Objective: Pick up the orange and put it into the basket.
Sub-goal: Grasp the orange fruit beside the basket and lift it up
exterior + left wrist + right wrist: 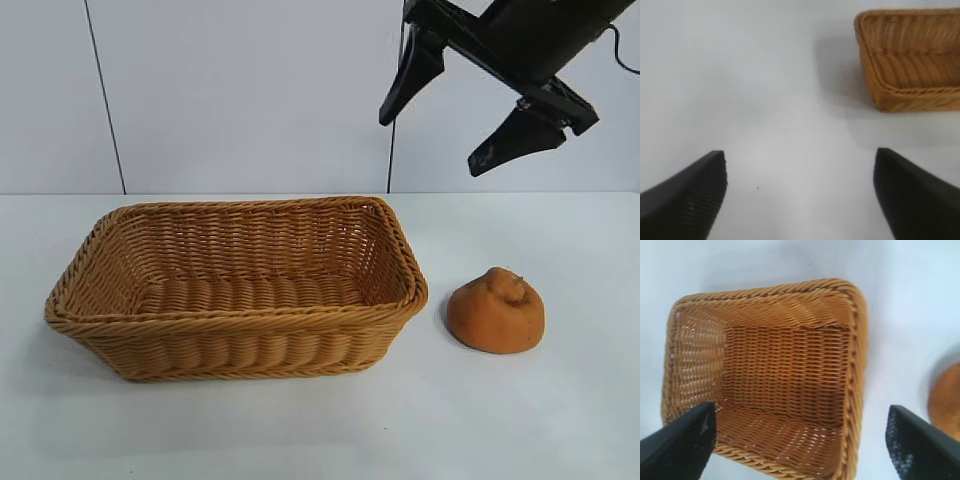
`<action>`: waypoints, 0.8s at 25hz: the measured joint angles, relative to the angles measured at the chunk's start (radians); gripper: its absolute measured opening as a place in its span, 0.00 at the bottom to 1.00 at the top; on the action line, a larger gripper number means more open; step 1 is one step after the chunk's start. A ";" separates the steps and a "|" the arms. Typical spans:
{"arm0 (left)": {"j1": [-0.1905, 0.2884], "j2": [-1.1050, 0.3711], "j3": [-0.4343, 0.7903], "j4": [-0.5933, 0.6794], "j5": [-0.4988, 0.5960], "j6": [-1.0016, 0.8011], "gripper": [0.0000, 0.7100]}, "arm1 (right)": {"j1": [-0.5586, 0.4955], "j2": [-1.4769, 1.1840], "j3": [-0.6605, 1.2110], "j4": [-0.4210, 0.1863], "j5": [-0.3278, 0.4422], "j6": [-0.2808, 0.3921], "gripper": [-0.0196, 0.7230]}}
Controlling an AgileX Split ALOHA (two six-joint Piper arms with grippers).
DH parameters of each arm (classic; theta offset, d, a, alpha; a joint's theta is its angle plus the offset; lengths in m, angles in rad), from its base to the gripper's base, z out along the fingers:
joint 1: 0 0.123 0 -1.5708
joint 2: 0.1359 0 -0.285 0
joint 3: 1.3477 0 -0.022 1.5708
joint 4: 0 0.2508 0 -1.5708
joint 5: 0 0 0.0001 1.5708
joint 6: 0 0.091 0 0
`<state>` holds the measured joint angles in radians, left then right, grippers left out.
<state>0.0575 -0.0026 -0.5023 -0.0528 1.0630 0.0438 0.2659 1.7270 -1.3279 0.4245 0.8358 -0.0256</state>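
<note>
- exterior view: right hand (435, 135) high in the air, spread wide, holding nothing; orange (496, 310) on tabletop (520, 420) just beside basket (240, 345).
- left wrist view: left hand (800, 195) spread wide, nothing held, over bare tabletop; basket corner visible.
- right wrist view: right hand over basket; orange at the frame edge.

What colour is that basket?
The basket is tan-brown woven wicker, seen best in the exterior view.

Wicker basket (235, 300) stands on the white counter (320, 430), its interior holding nothing. The orange (496, 310) rests on the counter just beside the basket's right end, apart from it. Right end effector (447, 135) hangs above, fingers spread.
</note>
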 joint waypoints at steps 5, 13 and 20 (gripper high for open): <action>0.000 -0.002 0.000 0.001 0.000 0.000 0.81 | -0.040 0.000 -0.038 -0.142 0.069 0.079 0.87; 0.000 -0.002 0.000 0.001 0.000 0.000 0.81 | -0.151 0.004 -0.040 -0.159 0.102 0.089 0.87; 0.000 -0.002 0.000 0.001 0.000 0.000 0.81 | -0.151 0.140 -0.041 -0.118 0.115 0.071 0.87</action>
<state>0.0575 -0.0044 -0.5023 -0.0519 1.0630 0.0434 0.1149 1.8670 -1.3686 0.3061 0.9504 0.0458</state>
